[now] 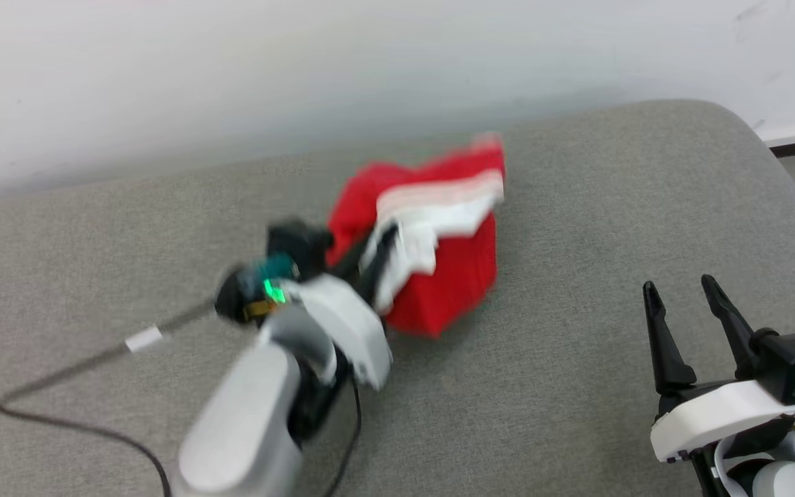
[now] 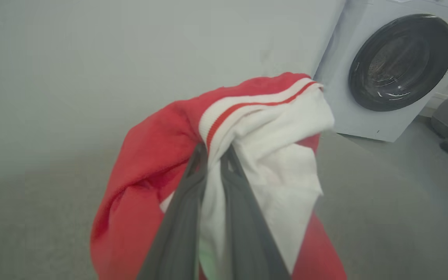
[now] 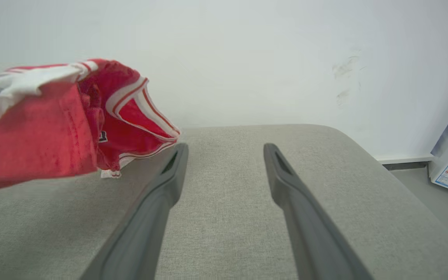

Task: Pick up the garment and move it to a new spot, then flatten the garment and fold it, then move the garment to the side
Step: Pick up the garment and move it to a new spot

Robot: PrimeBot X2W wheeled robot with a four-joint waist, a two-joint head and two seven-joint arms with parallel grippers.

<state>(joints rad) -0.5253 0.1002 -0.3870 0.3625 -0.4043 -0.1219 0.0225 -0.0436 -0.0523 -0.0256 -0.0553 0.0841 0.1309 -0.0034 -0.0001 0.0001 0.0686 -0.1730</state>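
- Item under handling: a bright red soft-fabric garment (image 1: 449, 276) with white panels and thin striped trim. It is bunched, not spread, and held over the middle of the grey fabric-covered padded surface (image 1: 577, 386), towards the far edge by the plain white wall (image 1: 301, 62).
- Left gripper (image 1: 373, 252): its two dark fingers (image 2: 177, 217) are pressed close together, pinching a fold of white panel beside the striped trim. The red cloth hangs round and below the pinch.
- Clearance: the right wrist view shows most of the bundle hanging clear of the surface, with shadow beneath. Whether the lowest hem touches cannot be told. The head view is blurred around the left arm.
- Right gripper (image 1: 679, 286): fingers (image 3: 158, 202) spread wide and holding nothing, high over the near right part of the surface, well apart from the garment.
- Surroundings: a white front-loading washing machine (image 2: 403, 62) stands beyond the end of the surface. A thin dark cable (image 1: 143, 339) trails from the left wrist at the near left.
- Step in hand, as judged: the first — pick-up done, carry to a new spot under way. Flattening, folding and setting aside are not yet begun.
- Next move, as judged: part the left fingers in the air and let the bundle drop onto the surface. Both grippers will then need separate edges to draw it flat — a single pinch leaves it crumpled.
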